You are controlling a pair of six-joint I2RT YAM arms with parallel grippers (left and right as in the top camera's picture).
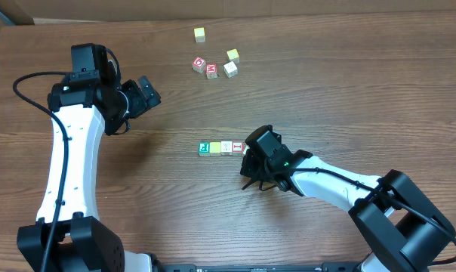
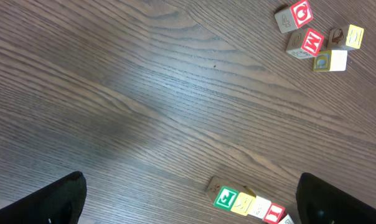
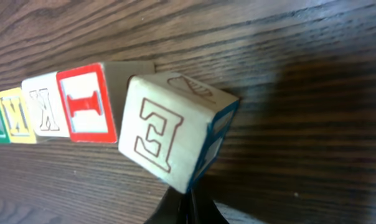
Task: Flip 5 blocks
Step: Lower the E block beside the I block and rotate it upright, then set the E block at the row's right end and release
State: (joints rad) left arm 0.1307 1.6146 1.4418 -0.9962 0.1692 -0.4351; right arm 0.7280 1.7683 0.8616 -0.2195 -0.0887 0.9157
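Note:
Five blocks lie in a short row at mid-table: green (image 1: 204, 149), yellow (image 1: 215, 148), cream (image 1: 226, 147), red-framed "I" (image 1: 237, 147), and a fifth at the right end, mostly under my right gripper (image 1: 251, 153). In the right wrist view that end block (image 3: 175, 134), whitish with blue edges and an outlined "E", is tipped up on one edge beside the "I" block (image 3: 87, 102). My shut right gripper (image 3: 188, 210) touches its lower corner. My left gripper (image 1: 149, 92) hovers open, far left of the row, holding nothing. Its view shows the row's green block (image 2: 226, 198).
At the back sit a red-and-white cube (image 1: 199, 64), an "M" cube (image 1: 211, 71), two pale cubes (image 1: 232, 62) and a lone pale-yellow cube (image 1: 200, 34). Cardboard lines the table's far edge. Bare wood lies between the two arms.

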